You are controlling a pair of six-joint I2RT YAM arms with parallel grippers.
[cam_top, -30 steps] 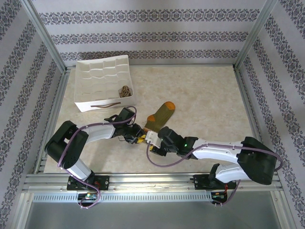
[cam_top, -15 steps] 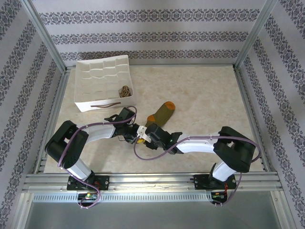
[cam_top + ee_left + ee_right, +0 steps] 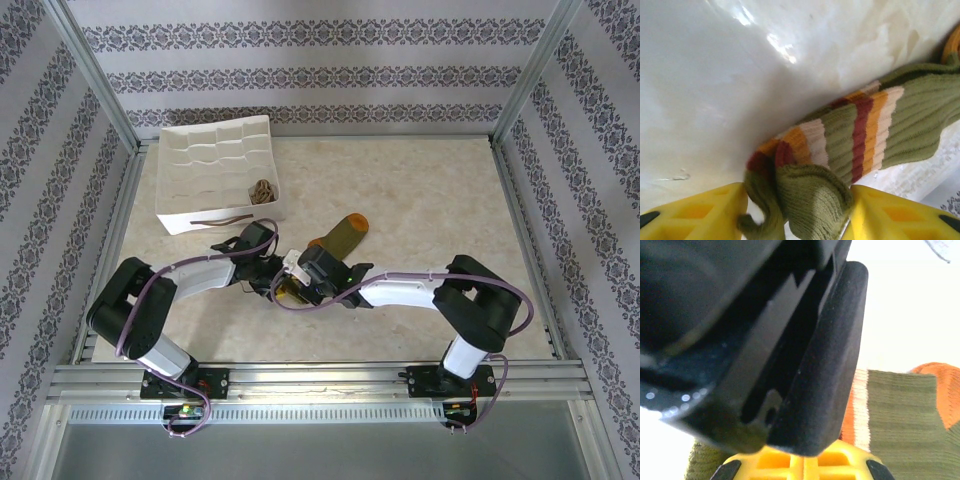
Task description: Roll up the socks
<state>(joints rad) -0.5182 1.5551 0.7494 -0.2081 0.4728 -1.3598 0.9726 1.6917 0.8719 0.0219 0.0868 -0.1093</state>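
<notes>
The green sock (image 3: pixel 900 120) is soft and floppy; grab its folded cuff. Left fingers (image 3: pixel 695 215) spread around it, right fingers (image 3: pixel 785 465) pressed together.

An olive green ribbed fabric sock (image 3: pixel 338 238) lies flat on the pale table (image 3: pixel 430 190), slanting from its orange toe (image 3: pixel 356 221) at the far end toward the near left; its cuff (image 3: pixel 860 135), banded cream, orange and dark red, is folded over on itself into a small bunch; a tan-and-brown argyle sock (image 3: pixel 262 190) sits rolled up in the near right compartment of the white divided tray (image 3: pixel 200 165).
</notes>
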